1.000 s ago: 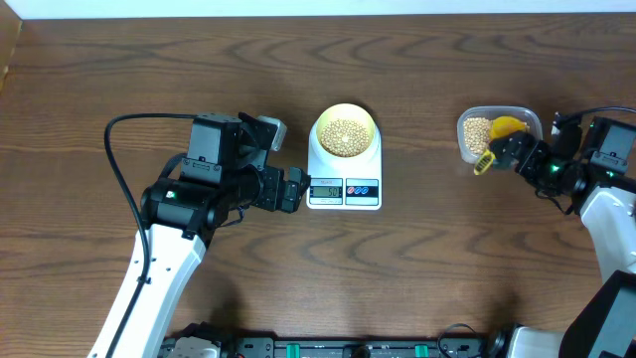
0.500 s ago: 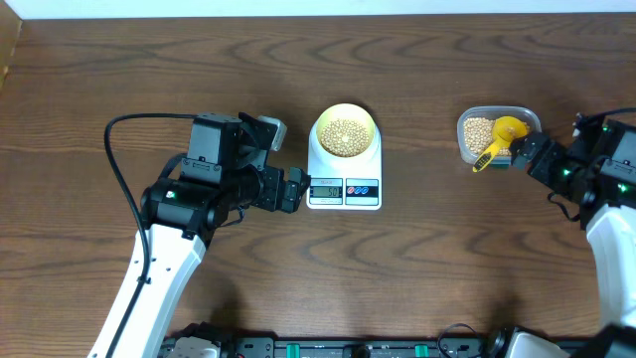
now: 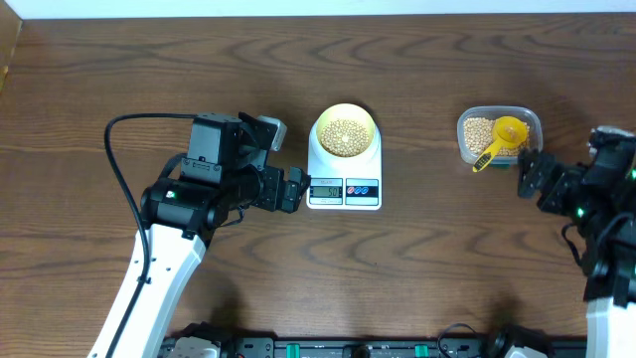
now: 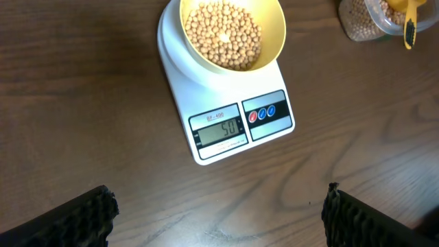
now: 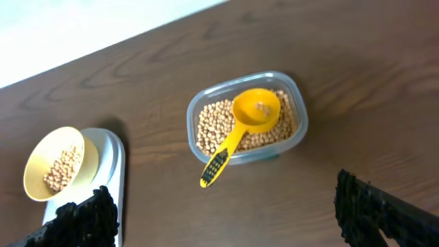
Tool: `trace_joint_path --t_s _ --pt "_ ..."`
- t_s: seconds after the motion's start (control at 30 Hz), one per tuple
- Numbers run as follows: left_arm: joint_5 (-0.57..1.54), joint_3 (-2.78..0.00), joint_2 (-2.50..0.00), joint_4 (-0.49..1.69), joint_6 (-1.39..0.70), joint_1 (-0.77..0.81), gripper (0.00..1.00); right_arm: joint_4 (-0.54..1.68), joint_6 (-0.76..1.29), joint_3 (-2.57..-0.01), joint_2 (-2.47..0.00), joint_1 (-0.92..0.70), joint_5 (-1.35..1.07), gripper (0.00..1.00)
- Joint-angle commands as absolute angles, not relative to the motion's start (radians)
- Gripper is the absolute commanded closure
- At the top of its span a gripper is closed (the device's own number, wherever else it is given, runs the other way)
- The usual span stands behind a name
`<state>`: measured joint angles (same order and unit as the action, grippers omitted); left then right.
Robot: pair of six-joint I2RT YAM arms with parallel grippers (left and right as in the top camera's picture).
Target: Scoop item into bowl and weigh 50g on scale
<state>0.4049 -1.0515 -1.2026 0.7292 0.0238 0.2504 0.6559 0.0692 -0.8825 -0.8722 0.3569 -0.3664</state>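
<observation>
Left fingers [image 4: 68, 219]: apart, empty; scale [image 4: 233, 127] at 12 o'clock.
Right fingers [image 5: 82, 216]: apart, empty.
Bowl [image 4: 274, 46]: beans [image 4: 223, 34], on scale.
Tub [image 5: 300, 103]: beans, scoop [image 5: 255, 111].

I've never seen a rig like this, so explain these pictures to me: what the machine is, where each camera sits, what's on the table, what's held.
The machine is a two-armed robot at a wooden table. One picture looks down from above. The other two come from cameras on the left and right wrists, and the dark shapes in their bottom corners are each arm's own fingers. On the table stands a white kitchen scale carrying a pale yellow bowl of beans. Its display reads 50. On the robot's right is a clear tub of more beans with a yellow scoop resting in it. The left gripper sits beside the scale and the right gripper near the tub. Both are open and hold nothing.
</observation>
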Motion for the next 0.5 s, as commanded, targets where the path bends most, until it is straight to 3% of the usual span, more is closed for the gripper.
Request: trace_joint_path --t_s 0.0,0.47 --pt "0.399 -1.053 -1.203 0.728 0.033 0.247 0.02 0.66 0.002 -0.888 -0.85 0.361 -0.367 0.01" --pt "0.399 -1.053 -1.203 0.728 0.033 0.247 0.02 0.707 0.002 -0.888 -0.851 0.361 -0.369 0.01"
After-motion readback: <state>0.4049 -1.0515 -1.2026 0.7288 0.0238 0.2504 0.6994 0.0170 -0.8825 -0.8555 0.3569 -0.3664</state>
